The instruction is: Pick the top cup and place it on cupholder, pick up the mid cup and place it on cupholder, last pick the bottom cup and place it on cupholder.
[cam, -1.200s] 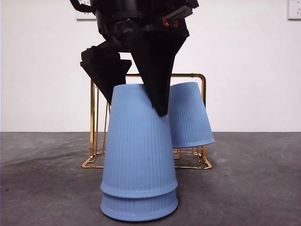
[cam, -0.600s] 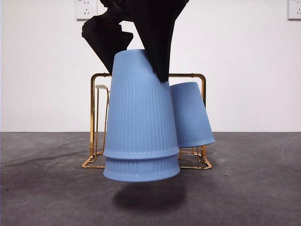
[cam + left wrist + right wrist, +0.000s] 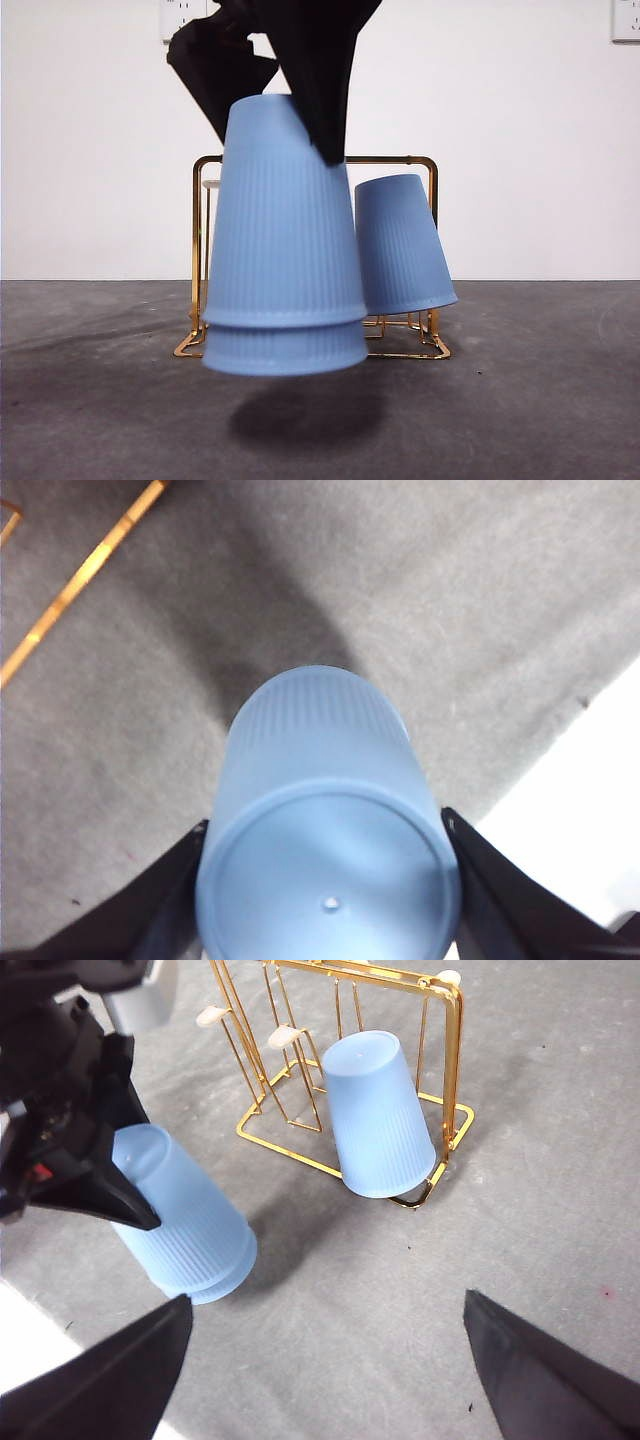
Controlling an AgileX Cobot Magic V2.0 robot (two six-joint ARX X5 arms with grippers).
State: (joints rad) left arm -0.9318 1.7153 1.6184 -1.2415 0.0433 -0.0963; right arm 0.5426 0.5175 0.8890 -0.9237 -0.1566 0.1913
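The left gripper point(image 3: 300, 120) was clamped on the closed end of two nested cups point(image 3: 285, 250), hanging clear of the table point(image 3: 520, 400) at frame centre. The lower cup point(image 3: 285, 350) clung only by friction; it could drop or ride along to the cupholder point(image 3: 410, 160), behind, where another cup point(image 3: 400, 245) already sat at right. The right gripper point(image 3: 325, 1360) waited wide open, empty.

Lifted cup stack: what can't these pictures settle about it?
- Crack on any cup: none visible in any view; far sides hidden.
- Lower nested cup: only its rim band shows, front view; the outer cup covers the rest.
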